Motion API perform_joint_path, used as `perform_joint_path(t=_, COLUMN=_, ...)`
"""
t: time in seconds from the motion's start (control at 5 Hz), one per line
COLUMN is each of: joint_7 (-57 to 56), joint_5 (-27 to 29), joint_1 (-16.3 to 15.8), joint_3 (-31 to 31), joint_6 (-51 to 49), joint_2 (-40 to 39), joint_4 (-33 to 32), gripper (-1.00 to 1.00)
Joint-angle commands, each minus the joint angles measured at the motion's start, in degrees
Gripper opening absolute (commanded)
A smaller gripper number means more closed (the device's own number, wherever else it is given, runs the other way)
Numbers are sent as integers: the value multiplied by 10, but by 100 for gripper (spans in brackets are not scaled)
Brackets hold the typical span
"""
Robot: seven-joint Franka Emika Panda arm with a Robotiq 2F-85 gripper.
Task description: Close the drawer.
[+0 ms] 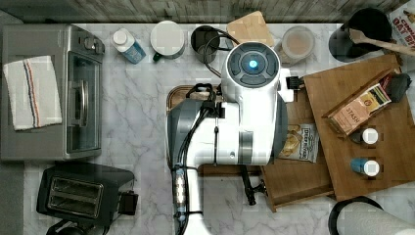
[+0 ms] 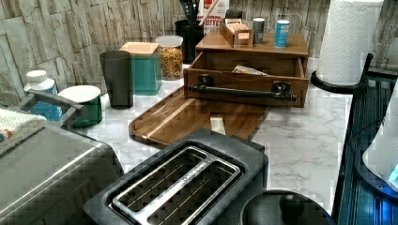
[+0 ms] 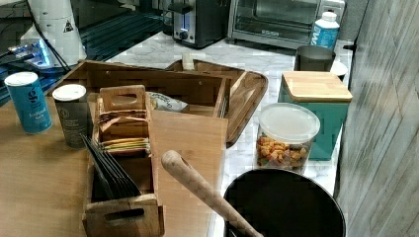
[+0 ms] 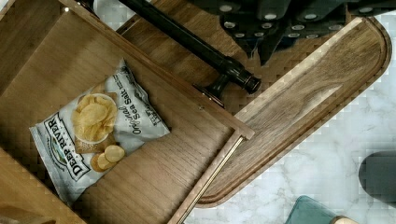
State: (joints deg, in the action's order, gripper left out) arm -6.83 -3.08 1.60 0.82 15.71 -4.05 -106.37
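One shallow brown wooden drawer (image 2: 247, 77) stands pulled out of its bamboo box (image 2: 263, 46), its front panel and long dark bar handle (image 4: 196, 44) hanging over the dark rounded-corner wooden tray (image 2: 187, 117) on the marble counter (image 2: 300, 140). Inside lies a white bag of potato chips (image 4: 95, 133). The dark gripper (image 4: 275, 21), hovering above the handle, is closed.

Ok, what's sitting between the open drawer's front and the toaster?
In the left view, the wooden serving tray lies between the drawer front and the toaster, the drawer front overhanging its far edge; nearer the toaster shows some bare marble counter.
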Motion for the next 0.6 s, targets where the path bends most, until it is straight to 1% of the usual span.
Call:
perform_joint_path(t=0.2, joint_7=0, joint_5=-2, joint_1=0, joint_3=0, joint_6=0, joint_2=0, joint_4=-6, gripper=-100)
perform_joint_path(t=0.4, joint_7=-84, joint_5=16, joint_1=0, joint_3=-7, joint_6=14, joint_2=20, joint_4=-38, gripper=-100)
perform_joint_path(t=0.6, joint_7=-163, joint_5=9, joint_1=-17, joint_3=-23, joint_6=88, joint_2=78, joint_4=-138, gripper=-100)
